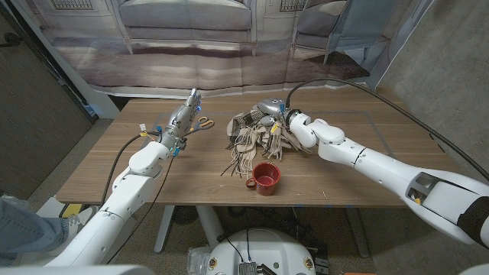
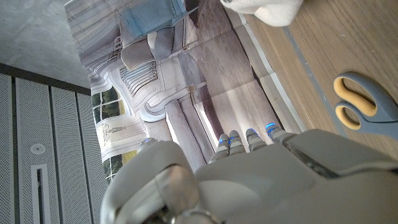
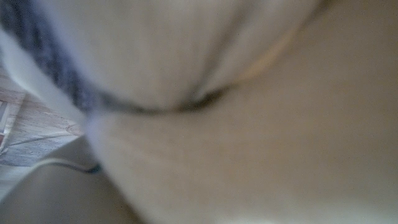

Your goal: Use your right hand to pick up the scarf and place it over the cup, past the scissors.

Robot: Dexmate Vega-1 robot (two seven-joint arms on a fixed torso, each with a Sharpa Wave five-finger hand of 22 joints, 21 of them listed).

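Fingers of the right hand (image 1: 273, 111) are buried in the top of the scarf (image 1: 250, 137), apparently gripping it, and beige cloth presses against the wrist camera. Its fringe trails toward the red cup (image 1: 266, 178) just in front. Scissors (image 1: 203, 122) lie left of the scarf, beside the left hand (image 1: 183, 118), whose fingers extend straight, holding nothing.

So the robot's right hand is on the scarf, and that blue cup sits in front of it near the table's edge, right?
Not quite: the cup is red, not blue, as the head view shows. The rest holds: the right hand is on the scarf, and the cup sits in front of the scarf near the table's front edge.
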